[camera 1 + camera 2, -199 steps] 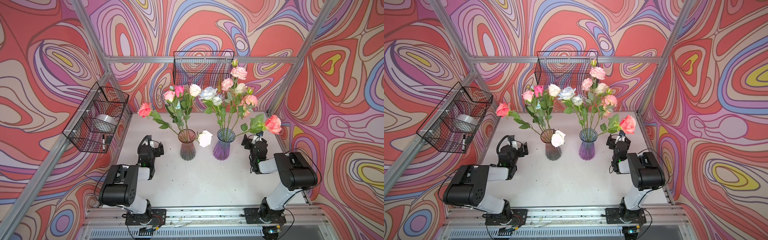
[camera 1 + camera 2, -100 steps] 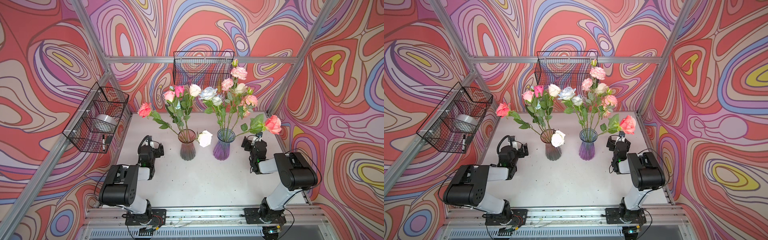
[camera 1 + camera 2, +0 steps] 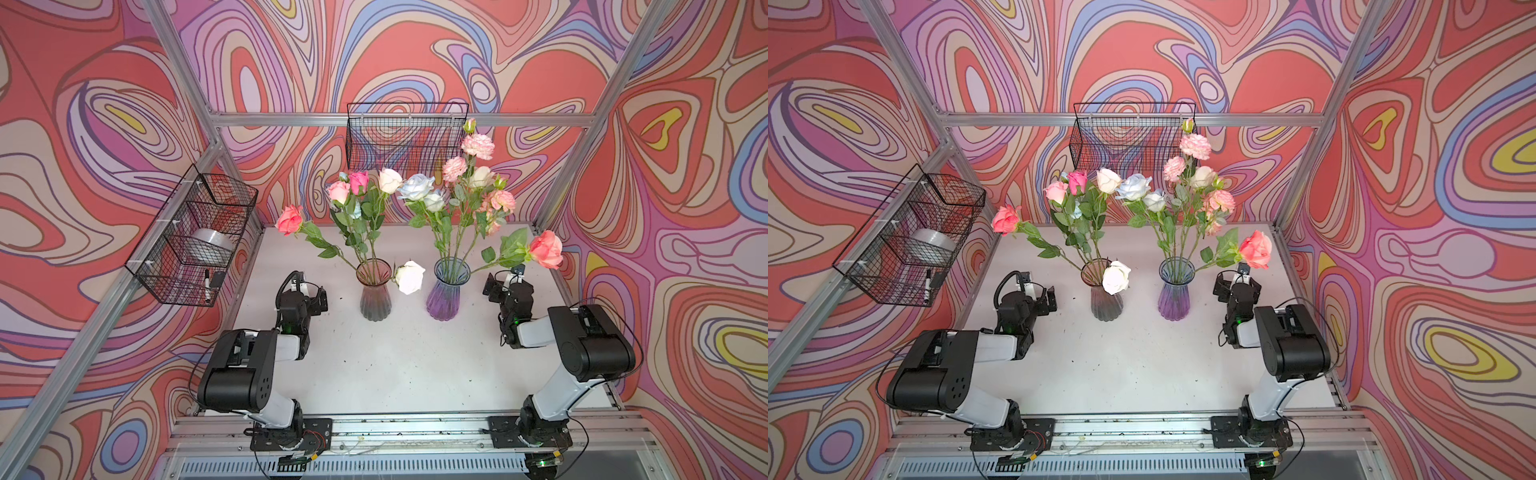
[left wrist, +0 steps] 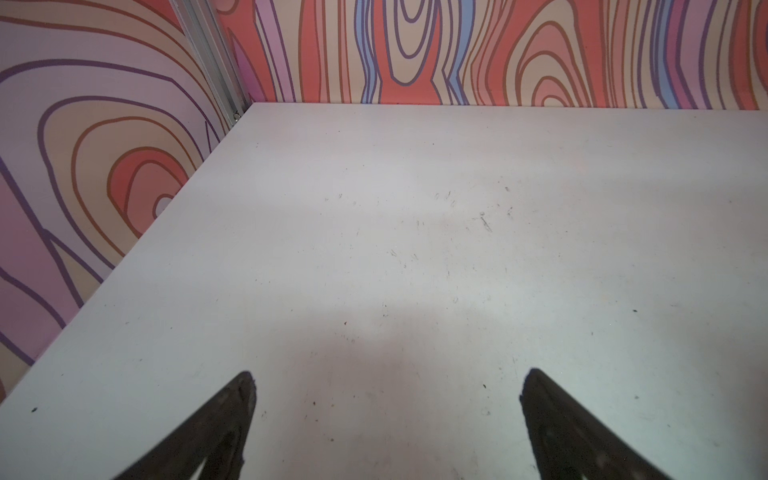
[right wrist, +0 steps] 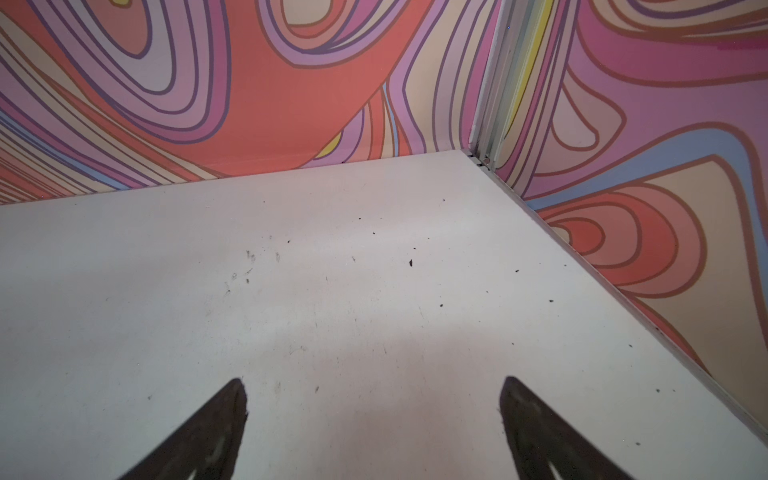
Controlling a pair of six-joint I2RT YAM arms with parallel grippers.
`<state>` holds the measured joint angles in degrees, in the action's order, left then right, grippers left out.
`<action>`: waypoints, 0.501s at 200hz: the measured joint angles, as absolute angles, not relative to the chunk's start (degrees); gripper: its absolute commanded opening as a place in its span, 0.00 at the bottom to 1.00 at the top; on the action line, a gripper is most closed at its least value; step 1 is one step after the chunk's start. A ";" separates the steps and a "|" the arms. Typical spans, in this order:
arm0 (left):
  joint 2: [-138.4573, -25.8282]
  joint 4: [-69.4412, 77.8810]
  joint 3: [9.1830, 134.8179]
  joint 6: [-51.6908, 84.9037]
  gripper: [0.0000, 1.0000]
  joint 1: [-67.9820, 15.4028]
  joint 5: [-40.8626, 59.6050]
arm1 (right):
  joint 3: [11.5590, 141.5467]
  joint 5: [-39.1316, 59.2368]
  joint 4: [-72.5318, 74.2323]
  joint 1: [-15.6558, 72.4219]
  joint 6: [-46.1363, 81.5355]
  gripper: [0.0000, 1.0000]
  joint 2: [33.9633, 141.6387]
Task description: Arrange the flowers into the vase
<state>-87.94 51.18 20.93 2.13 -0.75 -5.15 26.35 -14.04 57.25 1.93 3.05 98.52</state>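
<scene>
The flowers point(image 3: 417, 187) stand gathered in two glass vases at the middle of the white table point(image 3: 395, 365), as both top views show. Pink, white and pale blue roses fill the smoky vase point(image 3: 375, 297). Carnations and roses rise from the purple vase point(image 3: 446, 293) just beside it. A coral rose point(image 3: 546, 249) leans out of the purple vase on a long stem toward the right arm, and a white rose point(image 3: 409, 277) droops over the smoky vase's rim, between the two vases. The left gripper point(image 4: 386, 382) sits low over bare tabletop to the left of the smoky vase, its jaws spread wide and holding nothing. The right gripper point(image 5: 374, 384), just right of the purple vase and below the leaning coral bloom, is likewise spread wide and empty, touching no stem.
</scene>
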 measured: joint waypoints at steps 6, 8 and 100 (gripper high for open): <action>-87.94 51.18 20.93 2.13 1.00 -0.75 -5.15 | 26.35 -14.04 57.23 1.93 3.05 0.98 98.52; -87.94 51.18 20.93 2.13 1.00 -0.75 -5.15 | 26.35 -14.04 57.25 1.93 3.05 0.98 98.52; -87.94 51.18 20.93 2.13 1.00 -0.75 -5.15 | 26.35 -14.00 56.90 1.93 3.05 0.98 98.52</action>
<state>-87.94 51.18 20.93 2.13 -0.75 -5.15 26.35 -14.00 56.90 1.93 3.05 98.52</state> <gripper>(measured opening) 0.998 0.984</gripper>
